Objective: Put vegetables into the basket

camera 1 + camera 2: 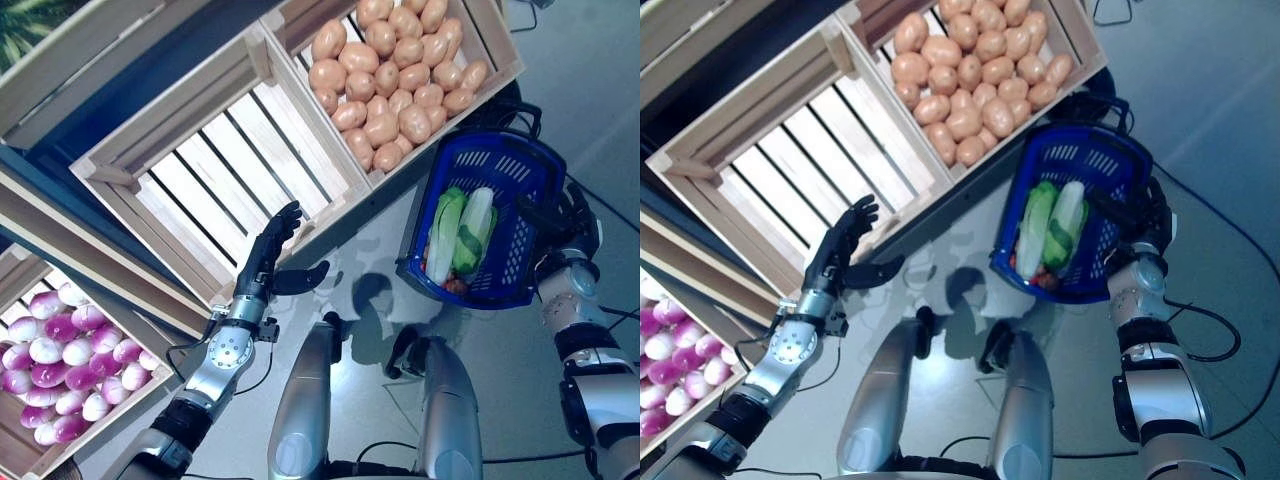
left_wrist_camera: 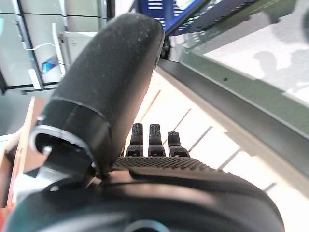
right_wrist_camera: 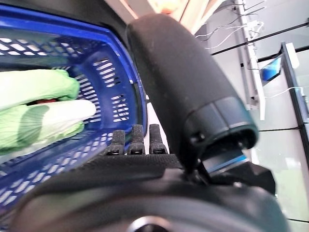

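1. Bright, even light from above; the pale slats of the empty crate (image 1: 215, 170) are nearly washed out.
2. The glossy floor (image 1: 1230, 120) carries soft dark shadows and faint reflections near the basket (image 1: 520, 165).
3. In both wrist views the thumb (image 2: 108, 89) looms blurred, the background hazy and overexposed.

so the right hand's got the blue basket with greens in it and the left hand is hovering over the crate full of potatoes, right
Not quite. The right hand is open at the rim of the blue basket with greens in it, not gripping it, and the left hand, fingers straight, is over the empty slatted crate, not the potato crate, which stands next to it. The left eye view shows this.
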`<state>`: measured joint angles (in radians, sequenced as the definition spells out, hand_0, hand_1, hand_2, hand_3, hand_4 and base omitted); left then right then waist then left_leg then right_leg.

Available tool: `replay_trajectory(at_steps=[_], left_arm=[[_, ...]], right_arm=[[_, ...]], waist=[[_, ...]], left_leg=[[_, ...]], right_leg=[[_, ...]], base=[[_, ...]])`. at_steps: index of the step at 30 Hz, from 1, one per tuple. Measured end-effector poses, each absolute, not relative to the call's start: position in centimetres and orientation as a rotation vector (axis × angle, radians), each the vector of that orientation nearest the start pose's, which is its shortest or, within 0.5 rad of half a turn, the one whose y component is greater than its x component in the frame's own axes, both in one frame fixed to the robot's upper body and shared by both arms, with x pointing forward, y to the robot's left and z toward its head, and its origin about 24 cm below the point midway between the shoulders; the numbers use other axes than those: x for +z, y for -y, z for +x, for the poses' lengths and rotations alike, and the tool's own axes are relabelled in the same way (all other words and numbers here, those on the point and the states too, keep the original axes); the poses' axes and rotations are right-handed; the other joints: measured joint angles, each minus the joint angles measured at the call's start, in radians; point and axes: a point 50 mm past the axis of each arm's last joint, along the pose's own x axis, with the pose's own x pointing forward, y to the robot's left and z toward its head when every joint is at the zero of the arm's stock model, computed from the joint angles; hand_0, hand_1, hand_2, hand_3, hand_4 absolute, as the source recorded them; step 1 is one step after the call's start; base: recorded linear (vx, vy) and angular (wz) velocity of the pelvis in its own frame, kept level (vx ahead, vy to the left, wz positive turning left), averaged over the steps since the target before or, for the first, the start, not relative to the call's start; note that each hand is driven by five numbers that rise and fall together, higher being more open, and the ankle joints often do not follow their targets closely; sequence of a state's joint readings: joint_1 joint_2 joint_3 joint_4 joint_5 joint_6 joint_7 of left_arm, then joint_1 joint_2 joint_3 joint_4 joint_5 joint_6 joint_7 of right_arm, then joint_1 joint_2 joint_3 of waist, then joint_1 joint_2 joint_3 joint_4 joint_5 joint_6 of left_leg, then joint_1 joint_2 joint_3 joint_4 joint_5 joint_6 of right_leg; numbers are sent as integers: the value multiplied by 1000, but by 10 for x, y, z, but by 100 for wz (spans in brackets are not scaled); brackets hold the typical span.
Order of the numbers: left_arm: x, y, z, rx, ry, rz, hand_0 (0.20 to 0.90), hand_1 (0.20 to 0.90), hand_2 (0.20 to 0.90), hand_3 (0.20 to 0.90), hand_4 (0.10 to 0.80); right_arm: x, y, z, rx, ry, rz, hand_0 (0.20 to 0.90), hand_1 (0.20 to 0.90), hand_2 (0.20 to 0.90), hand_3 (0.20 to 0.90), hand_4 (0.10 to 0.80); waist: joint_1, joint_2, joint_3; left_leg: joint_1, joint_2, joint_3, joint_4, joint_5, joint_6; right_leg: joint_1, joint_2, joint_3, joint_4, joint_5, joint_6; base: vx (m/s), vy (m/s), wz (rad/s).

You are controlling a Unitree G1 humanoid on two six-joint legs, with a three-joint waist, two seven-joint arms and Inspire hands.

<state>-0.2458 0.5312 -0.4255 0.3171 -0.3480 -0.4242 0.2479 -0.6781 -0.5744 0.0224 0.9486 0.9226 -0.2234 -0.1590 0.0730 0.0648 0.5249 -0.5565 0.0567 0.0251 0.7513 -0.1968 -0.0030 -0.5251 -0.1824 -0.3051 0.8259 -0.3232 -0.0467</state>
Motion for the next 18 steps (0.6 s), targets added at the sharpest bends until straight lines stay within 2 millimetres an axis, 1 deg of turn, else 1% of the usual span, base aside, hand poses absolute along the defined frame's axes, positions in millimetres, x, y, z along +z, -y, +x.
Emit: replay_trajectory(at_steps=[1,4,5,6,7,8,9,10,11,12,13,15,18], left_arm=[[60,-183,285,-90,218,191,900,900,900,900,800],[55,-182,285,-81,200,184,900,900,900,900,800],[50,-181,285,-64,181,173,900,900,900,900,800],[44,-181,284,-49,161,170,900,900,900,900,800],[39,-183,283,-37,136,175,900,900,900,900,800],[34,-184,281,-31,120,188,900,900,900,900,800],[32,-184,280,-30,110,196,900,900,900,900,800],[28,-184,277,-34,97,211,900,900,900,900,800],[23,-182,275,-34,83,220,900,900,900,900,800],[14,-181,271,-29,51,224,900,900,900,900,800],[3,-182,265,-18,8,229,900,900,900,900,800],[-11,-182,257,-4,-48,238,900,900,900,900,800],[-34,-184,240,10,-147,256,900,900,900,900,800]], right_arm=[[102,317,346,-517,86,413,900,900,900,900,800],[90,304,343,-480,82,452,900,900,900,900,800],[81,293,341,-468,82,485,900,900,900,900,800],[71,281,340,-440,62,500,900,900,900,900,800],[59,264,337,-409,37,535,900,900,900,900,800],[46,247,332,-378,2,560,900,900,900,900,800],[38,239,328,-367,-18,569,900,900,900,900,800],[23,227,321,-349,-68,575,900,900,900,900,800],[13,219,314,-339,-100,578,900,900,900,900,800],[1,211,306,-332,-137,587,900,900,900,900,800],[-9,204,297,-314,-172,556,900,900,900,900,800],[-18,196,288,-289,-204,533,900,900,900,900,800],[-34,185,270,-235,-252,476,900,900,900,900,800]], waist=[[0,0,0],[-5,-10,-3],[-5,-15,-5],[-4,-27,-12],[-5,-43,-24],[-8,-58,-47],[-9,-63,-60],[-11,-74,-99],[-13,-76,-118],[-14,-79,-153],[-27,-76,-194],[-35,-73,-230],[-45,-75,-300]], left_leg=[[28,8,6,-17,0,-1],[124,15,16,-86,5,-8],[175,20,26,-137,17,-22],[221,22,40,-185,27,-21],[270,21,52,-246,45,-21],[311,20,65,-306,59,-23],[331,19,66,-337,69,-24],[356,20,68,-382,79,-23],[395,20,71,-430,96,-29],[439,16,76,-490,112,-26],[481,13,87,-550,124,-22],[536,10,92,-609,132,-19],[613,4,96,-706,146,-10]], right_leg=[[27,6,1,-24,10,8],[118,24,2,-100,21,12],[163,37,7,-149,37,17],[195,42,18,-189,49,23],[232,49,23,-236,64,27],[264,57,27,-286,78,40],[283,64,27,-315,92,40],[305,72,25,-362,106,43],[345,82,24,-409,123,49],[380,88,26,-465,139,57],[420,96,28,-527,156,66],[475,105,30,-593,176,74],[552,118,47,-706,208,90]], base=[[43,116,-13],[127,102,-14],[181,103,-22],[212,118,-30],[141,82,-28],[144,86,-18],[122,71,-10],[148,96,-6],[163,107,-8],[120,87,-10],[94,73,-9],[50,57,-8],[30,51,-8]])
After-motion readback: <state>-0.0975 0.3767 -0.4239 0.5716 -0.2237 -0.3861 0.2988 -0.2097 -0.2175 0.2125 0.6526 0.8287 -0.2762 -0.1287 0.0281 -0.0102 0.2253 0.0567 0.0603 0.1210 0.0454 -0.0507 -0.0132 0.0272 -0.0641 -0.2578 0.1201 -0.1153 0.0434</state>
